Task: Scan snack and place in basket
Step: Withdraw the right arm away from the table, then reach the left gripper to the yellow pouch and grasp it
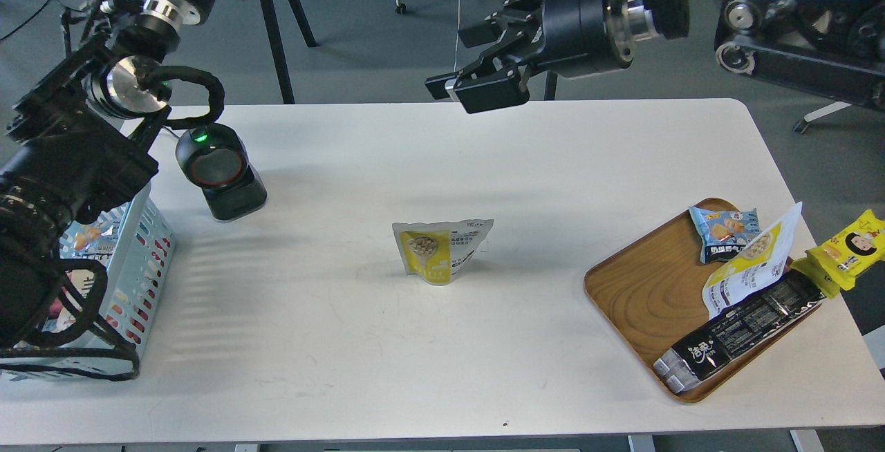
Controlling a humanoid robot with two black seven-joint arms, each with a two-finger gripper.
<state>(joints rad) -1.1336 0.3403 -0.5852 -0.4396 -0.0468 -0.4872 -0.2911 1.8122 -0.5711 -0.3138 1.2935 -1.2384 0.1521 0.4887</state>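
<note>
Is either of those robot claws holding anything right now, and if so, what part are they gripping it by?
Nothing visibly. The right gripper hangs open and empty above the table; the snack stands free below. The left gripper is out of sight.

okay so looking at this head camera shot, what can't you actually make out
- Left gripper: head view, not visible; the arm's thick black links crowd the left edge.
- Basket: mostly covered by the left arm, contents unclear.
- Snack: its print is too small to read.
- Long black packet: covers part of the wooden tray.
</note>
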